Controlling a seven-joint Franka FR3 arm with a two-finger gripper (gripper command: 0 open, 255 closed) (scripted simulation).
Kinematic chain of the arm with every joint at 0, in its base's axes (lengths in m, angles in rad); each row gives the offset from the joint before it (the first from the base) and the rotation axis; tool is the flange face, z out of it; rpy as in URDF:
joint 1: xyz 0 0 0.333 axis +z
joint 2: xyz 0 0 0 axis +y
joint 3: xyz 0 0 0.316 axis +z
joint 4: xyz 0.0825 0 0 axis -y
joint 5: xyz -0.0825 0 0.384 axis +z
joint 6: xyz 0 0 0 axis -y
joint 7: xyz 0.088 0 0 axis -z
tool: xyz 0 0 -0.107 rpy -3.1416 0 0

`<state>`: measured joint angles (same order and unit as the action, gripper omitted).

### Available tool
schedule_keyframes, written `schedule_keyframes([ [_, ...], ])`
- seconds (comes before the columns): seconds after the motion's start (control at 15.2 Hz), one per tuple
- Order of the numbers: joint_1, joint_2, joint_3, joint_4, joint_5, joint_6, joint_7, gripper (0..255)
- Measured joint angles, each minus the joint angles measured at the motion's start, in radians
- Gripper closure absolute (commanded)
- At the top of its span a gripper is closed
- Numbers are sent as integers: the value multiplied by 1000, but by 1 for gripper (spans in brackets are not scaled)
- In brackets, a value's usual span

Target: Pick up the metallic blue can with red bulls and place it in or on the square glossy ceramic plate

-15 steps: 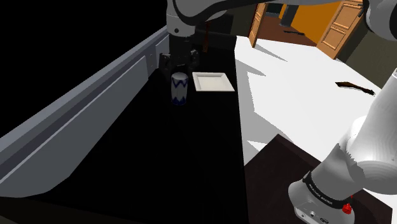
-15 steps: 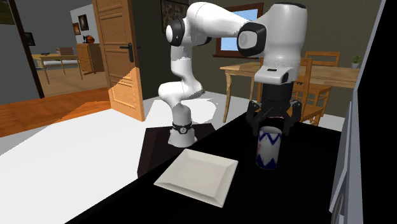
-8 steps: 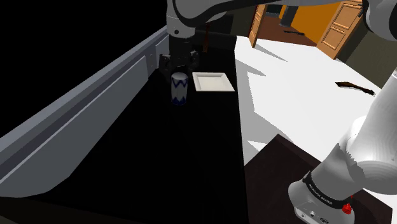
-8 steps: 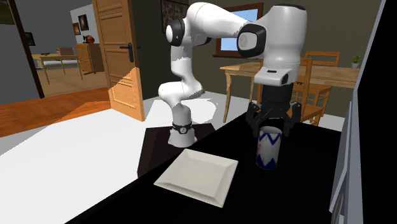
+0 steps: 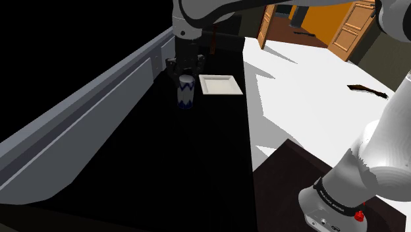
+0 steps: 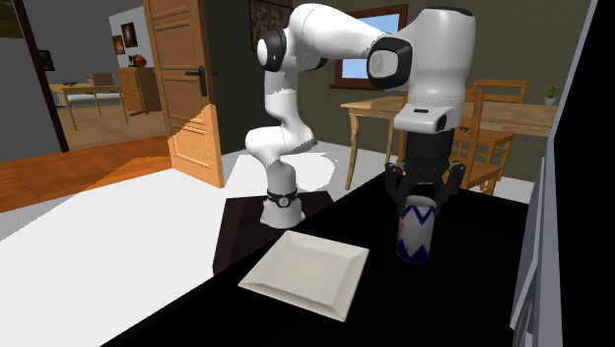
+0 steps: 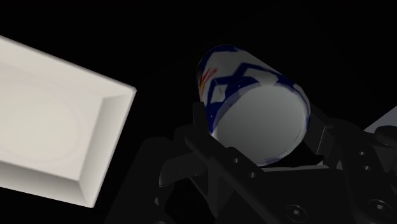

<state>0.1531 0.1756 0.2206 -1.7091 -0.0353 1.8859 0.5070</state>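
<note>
Can white with blue zigzag, upright on black counter, upper middle of shoulder view. Gripper right above, fingers closed in on can top, gripping it. Square white plate beside can, apart

a black counter runs along a grey wall panel. beside the counter lies a white floor, which meets an orange wood floor by an open wooden door. beyond the counter stand a wooden table and a chair. a window and a framed picture sit on the dark back wall. a small table stands in the far room.
</note>
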Motion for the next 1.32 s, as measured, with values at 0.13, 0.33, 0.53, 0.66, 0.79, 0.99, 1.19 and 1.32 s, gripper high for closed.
schedule_keyframes([
  [0.13,0,0,0,0,0,0,0,255],
  [0.33,0,-4,1,21,1,-25,0,255],
  [0.53,1,-6,1,59,2,-65,-1,255],
  [0.66,1,-6,1,86,2,-92,-1,255],
  [0.79,2,-5,2,116,2,-121,0,255],
  [0.99,2,-4,1,156,2,-160,-3,255],
  [1.19,5,-1,3,200,1,-201,1,255],
  [1.32,5,6,3,232,0,-225,0,255],
])
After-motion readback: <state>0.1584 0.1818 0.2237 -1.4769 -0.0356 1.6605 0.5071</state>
